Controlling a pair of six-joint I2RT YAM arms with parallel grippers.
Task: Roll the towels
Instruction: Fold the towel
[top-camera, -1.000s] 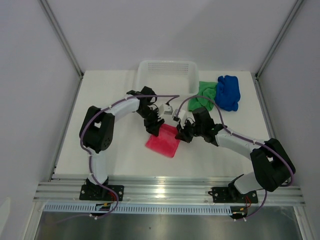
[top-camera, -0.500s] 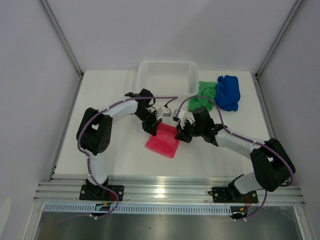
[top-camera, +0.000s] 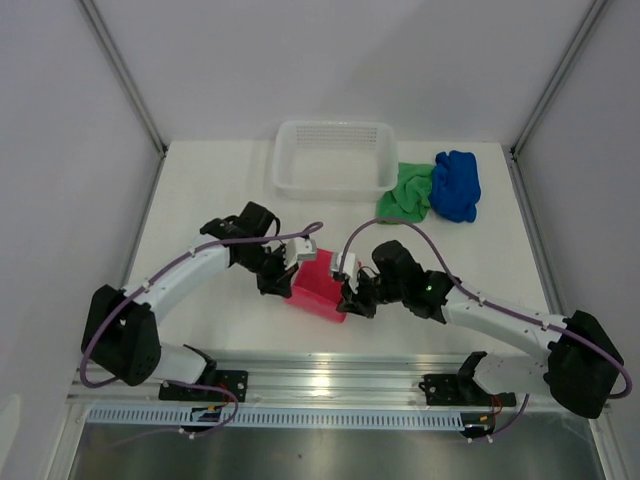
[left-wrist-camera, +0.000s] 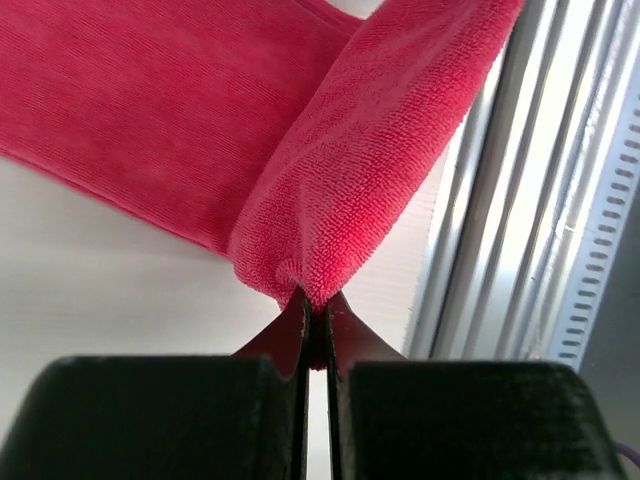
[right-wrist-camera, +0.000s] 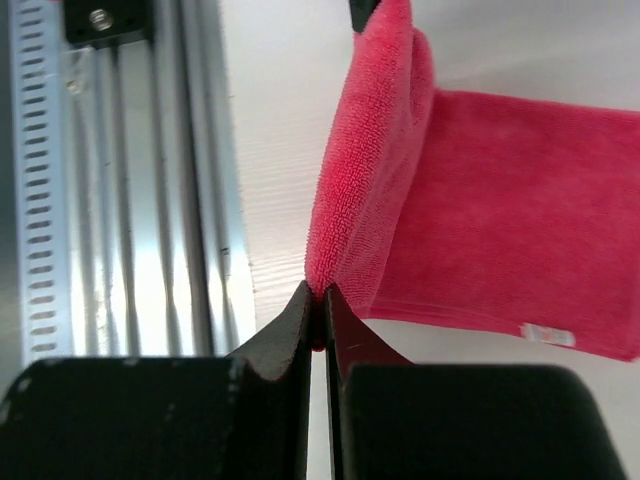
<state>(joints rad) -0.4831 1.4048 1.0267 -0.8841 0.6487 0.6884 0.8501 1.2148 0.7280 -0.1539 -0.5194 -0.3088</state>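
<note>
The bright pink towel (top-camera: 318, 286) lies near the table's front edge, its near edge lifted and folded back. My left gripper (top-camera: 285, 283) is shut on its left corner (left-wrist-camera: 300, 270), and my right gripper (top-camera: 347, 298) is shut on its right corner (right-wrist-camera: 330, 262). The fold (left-wrist-camera: 370, 170) stretches between the two grips, and the rest of the pink towel (right-wrist-camera: 500, 220) lies flat on the table. A green towel (top-camera: 408, 190) and a royal blue towel (top-camera: 457, 184) sit crumpled side by side at the back right, far from both grippers.
A white mesh basket (top-camera: 334, 137) stands at the back centre. The aluminium rail (top-camera: 330, 375) along the table's front edge runs just below the pink towel, close to both grippers (left-wrist-camera: 520, 200).
The left gripper closed on the pink towel's corner. Both arms drew the towel's near edge up and toward the front of the table. The right gripper stayed shut.
</note>
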